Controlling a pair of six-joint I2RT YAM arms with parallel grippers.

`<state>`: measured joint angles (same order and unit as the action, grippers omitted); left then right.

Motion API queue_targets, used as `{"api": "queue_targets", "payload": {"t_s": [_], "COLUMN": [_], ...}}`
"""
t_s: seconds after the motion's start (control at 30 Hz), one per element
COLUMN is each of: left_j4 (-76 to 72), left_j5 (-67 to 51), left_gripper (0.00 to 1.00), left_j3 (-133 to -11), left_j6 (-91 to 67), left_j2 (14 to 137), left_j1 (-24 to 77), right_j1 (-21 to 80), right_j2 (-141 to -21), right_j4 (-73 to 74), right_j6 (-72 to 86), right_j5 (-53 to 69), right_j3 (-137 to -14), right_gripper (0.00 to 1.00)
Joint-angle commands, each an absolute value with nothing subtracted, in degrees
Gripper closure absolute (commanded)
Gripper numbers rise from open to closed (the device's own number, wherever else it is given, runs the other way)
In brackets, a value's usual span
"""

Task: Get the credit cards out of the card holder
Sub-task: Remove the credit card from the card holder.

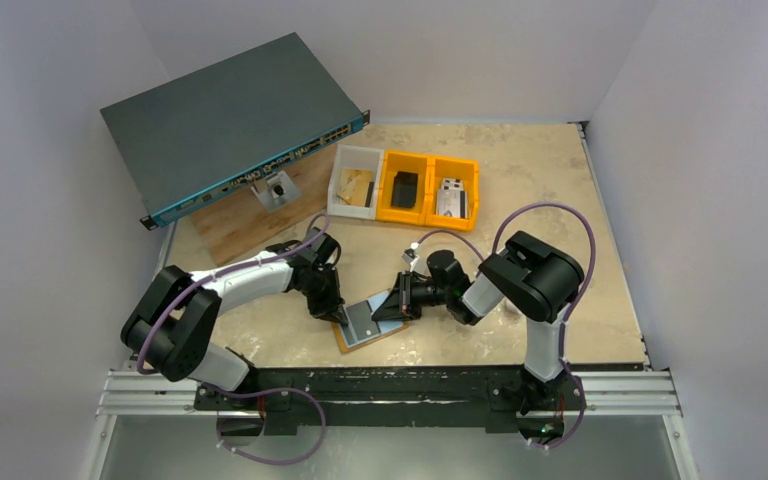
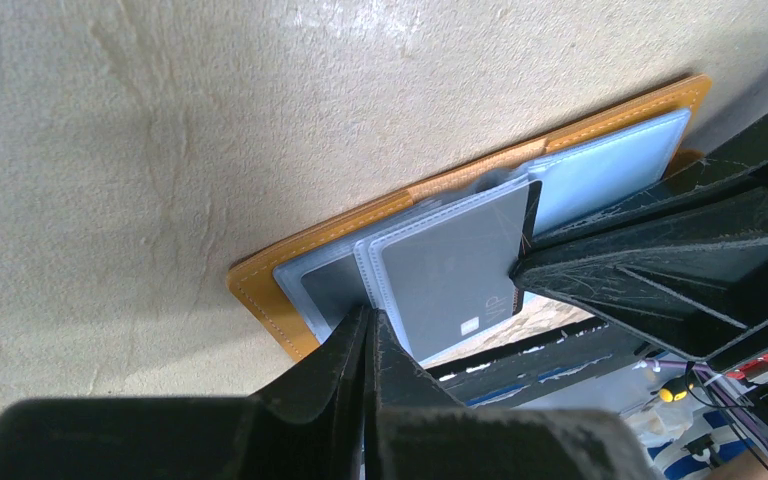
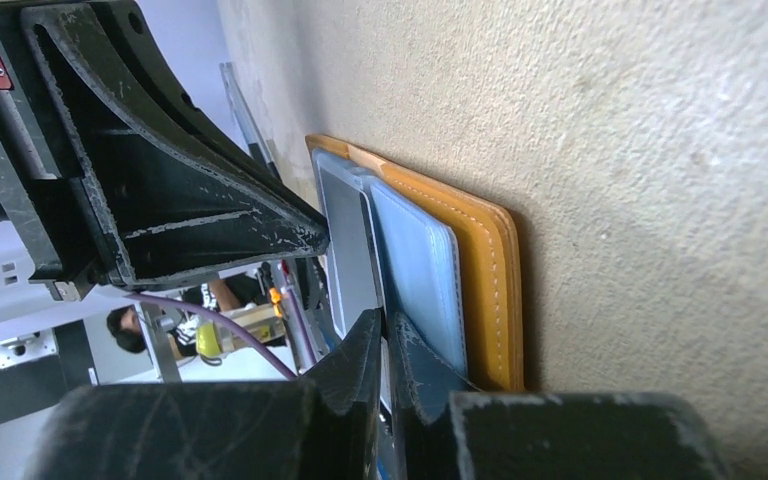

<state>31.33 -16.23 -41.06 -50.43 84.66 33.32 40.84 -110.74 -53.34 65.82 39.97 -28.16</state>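
We take this for a robotics lab cell. A left arm (image 1: 245,278) and a right arm (image 1: 532,275) are bolted to an aluminium rail (image 1: 630,392) at a beige table (image 1: 545,165), boxed in by plain white panels (image 1: 50,250). A rack-mount network switch (image 1: 225,120) sits on a plywood board (image 1: 235,235) beside plastic parts bins (image 1: 384,190). Purple cables (image 1: 588,240) loop freely, and past the table edge a person (image 3: 125,325) shows among other gear.

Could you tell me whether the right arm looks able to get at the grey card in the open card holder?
Probably yes: the card holder lies open and the right claw sits shut on the grey card at its edge, unobstructed.
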Motion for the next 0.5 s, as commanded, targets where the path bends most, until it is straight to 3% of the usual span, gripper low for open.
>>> {"api": "queue_targets", "payload": {"t_s": [0.0, 0.47], "left_j4": [33.57, 34.14], "left_j5": [-6.20, -5.65], "left_gripper": [1.00, 1.00], "left_j3": [-39.03, -38.58], "left_j6": [-49.05, -48.65], "left_j2": [87.79, 87.32], "left_j1": [32.99, 32.56], "right_j1": [40.60, 37.36], "right_j2": [-110.22, -106.20], "right_j4": [-52.82, -47.04], "right_j6": [65.35, 62.54], "right_j5": [37.86, 33.59], "right_j3": [-27.11, -24.41], "right_gripper": [0.98, 1.00]}}
